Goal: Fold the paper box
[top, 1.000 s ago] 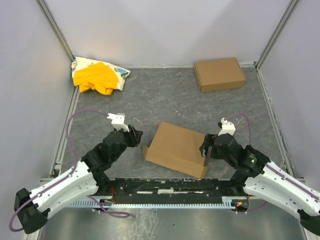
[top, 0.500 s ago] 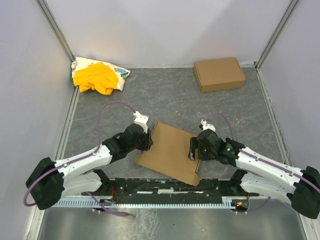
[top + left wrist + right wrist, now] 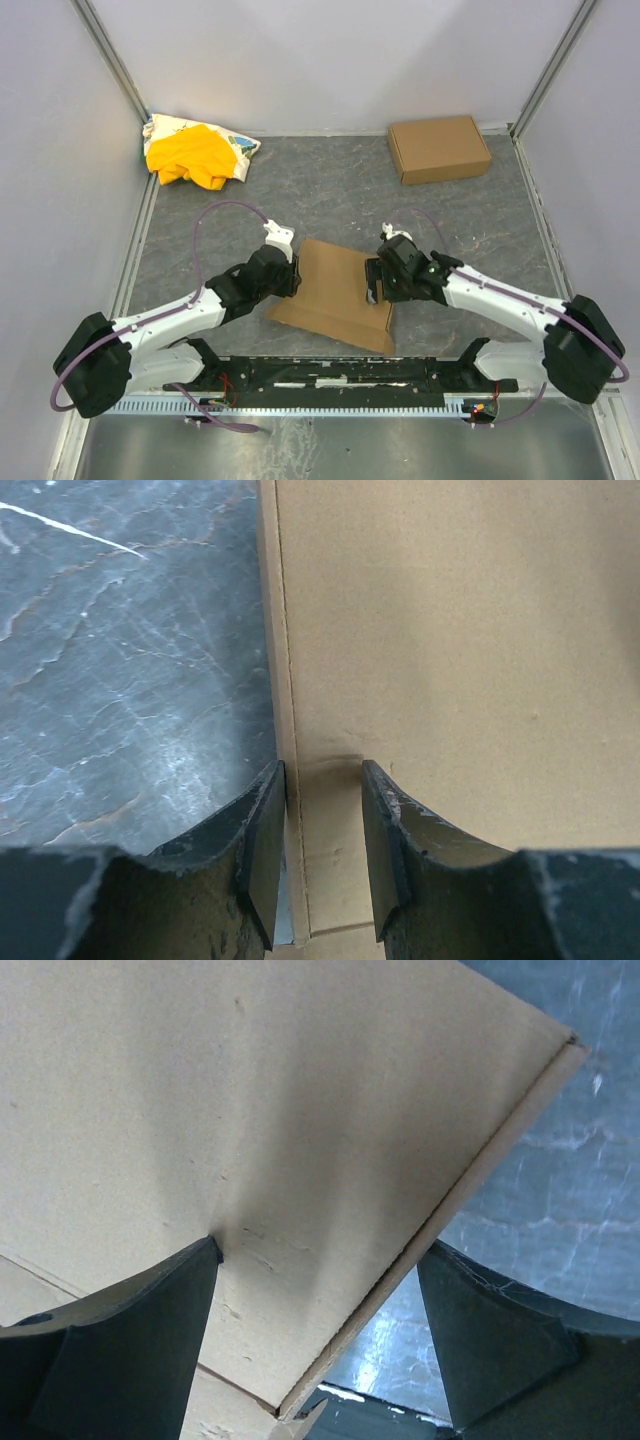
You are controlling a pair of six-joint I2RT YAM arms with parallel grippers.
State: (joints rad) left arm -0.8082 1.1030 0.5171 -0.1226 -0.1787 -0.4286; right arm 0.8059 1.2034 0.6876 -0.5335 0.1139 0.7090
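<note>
Looking down on a grey marbled table (image 3: 330, 200) walled in by pale panels. Finding the paper box (image 3: 335, 295) lying close to the near edge, about midway along it, turned a little askew, showing a plain brown top panel and an untucked front flap. Noting, well apart from it, a ready-made cardboard box (image 3: 438, 148) sitting at the far right corner and a yellow-and-white cloth heap (image 3: 197, 152) at the far left corner.

Meeting the paper box from both sides at once. Resting the left hand (image 3: 322, 780) at the left edge, half closed, with one finger (image 3: 262, 850) hanging just outside the edge over the table and the other (image 3: 385, 850) over the top panel, a creased edge strip running between them. Not being able to tell whether pinching that strip or merely straddling it. Holding the right hand (image 3: 320, 1255) spread wide across the right edge near a corner, one finger over the panel and the other out over bare table, gripping nothing.

Judging the step in hand: squaring and seating the side edges of a box seemingly mostly folded, lid down. Calling next, probably, for bracing the left edge while bringing the right hand in against its edge, pressing gently enough to avoid buckling the thin card or sliding it off the near edge.
</note>
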